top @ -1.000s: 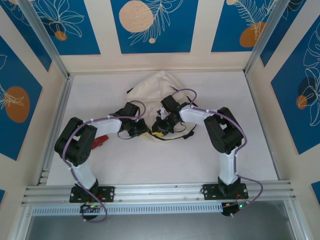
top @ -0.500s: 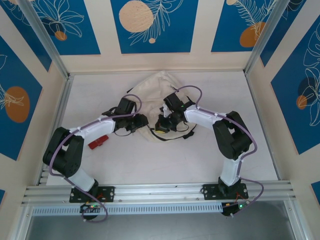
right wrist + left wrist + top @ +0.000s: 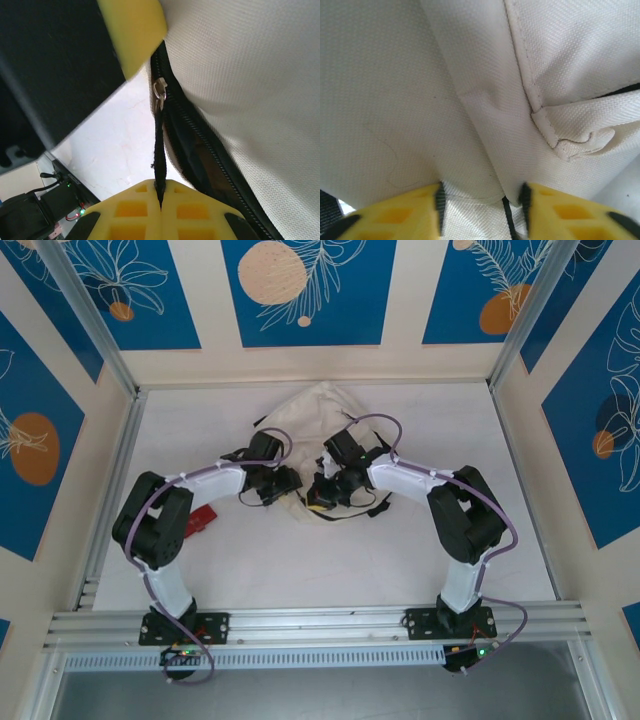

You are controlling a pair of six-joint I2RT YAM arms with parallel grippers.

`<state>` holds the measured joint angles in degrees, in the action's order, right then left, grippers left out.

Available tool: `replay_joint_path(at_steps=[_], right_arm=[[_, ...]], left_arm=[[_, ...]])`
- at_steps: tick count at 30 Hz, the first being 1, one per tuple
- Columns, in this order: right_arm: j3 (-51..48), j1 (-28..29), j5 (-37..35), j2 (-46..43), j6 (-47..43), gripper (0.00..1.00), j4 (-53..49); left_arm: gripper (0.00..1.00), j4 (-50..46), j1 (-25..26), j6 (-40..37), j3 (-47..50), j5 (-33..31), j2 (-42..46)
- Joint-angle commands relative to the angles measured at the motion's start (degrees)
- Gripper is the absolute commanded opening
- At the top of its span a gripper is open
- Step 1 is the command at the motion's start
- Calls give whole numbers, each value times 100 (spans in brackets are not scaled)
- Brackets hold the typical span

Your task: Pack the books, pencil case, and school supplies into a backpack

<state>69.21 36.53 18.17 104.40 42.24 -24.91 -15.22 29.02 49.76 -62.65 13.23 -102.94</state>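
Note:
The cream-beige backpack (image 3: 318, 408) lies crumpled at the middle back of the table. My right gripper (image 3: 161, 187) is shut on the black zipper pull cord (image 3: 160, 145), which hangs from the metal slider (image 3: 158, 92) on the dark zipper line (image 3: 200, 135). In the top view this gripper (image 3: 322, 492) sits at the backpack's near edge. My left gripper (image 3: 285, 483) is just left of it, pressed against the canvas (image 3: 470, 100). Its yellow fingers (image 3: 415, 212) stand apart, open, with a fold of cloth lying between them. The books are out of view.
A small red item (image 3: 203, 519) lies on the white table (image 3: 330, 560) beside the left arm's elbow. Black straps (image 3: 375, 505) trail from the backpack under the right wrist. Metal rails (image 3: 110, 500) run along the table's sides.
The left gripper has opened and shifted slightly back along the backpack's edge, its elbow swinging in and back. The right gripper closed fully on the pull cord and stayed about in place.

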Motion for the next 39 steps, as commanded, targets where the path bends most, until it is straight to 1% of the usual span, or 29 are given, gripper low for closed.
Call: replay_joint_path(at_steps=[1,2,5,8,16,23,26,27,29,34,35,37,39], right_arm=[[-124,63,20,-128,74,0,-315],[-110,85,-61,-150,53,0,-431],[-108,165,-363,-290,-37,0,-771],[-93,261,-714,-549,-111,0,-1147],[-338,344,-1835,-1366,48,0,-2034],[-695,318,-2969,-2050,315,0,-2466],[-768,241,-3205,-2169,336,0,-2523],[-782,216,-3176,-2170,318,0,-2498],[-795,205,-2863,-2121,144,0,-2269],[-742,214,-1565,-1854,-291,0,-1353],[-716,215,-1382,-1783,-325,0,-1233],[-580,208,-979,-1597,-374,0,-863],[-419,210,-612,-1392,-386,0,-533]], left_arm=[[29,-92,25,-35,-188,-103,-172],[23,-115,25,-52,-201,-165,-187],[9,-191,23,-118,-213,-345,-209],[1,-280,24,-197,-272,-521,-194],[0,-498,3,-385,-423,-827,-61],[0,-561,-87,-460,-426,-967,173],[0,-578,-107,-490,-442,-979,208],[0,-570,-113,-485,-448,-952,197],[0,-470,-120,-502,-423,-800,190],[0,-191,-115,-476,-339,-288,246],[4,-153,-115,-474,-311,-210,265],[20,-117,-116,-441,-270,-59,311],[28,-51,-117,-385,-207,156,325]])
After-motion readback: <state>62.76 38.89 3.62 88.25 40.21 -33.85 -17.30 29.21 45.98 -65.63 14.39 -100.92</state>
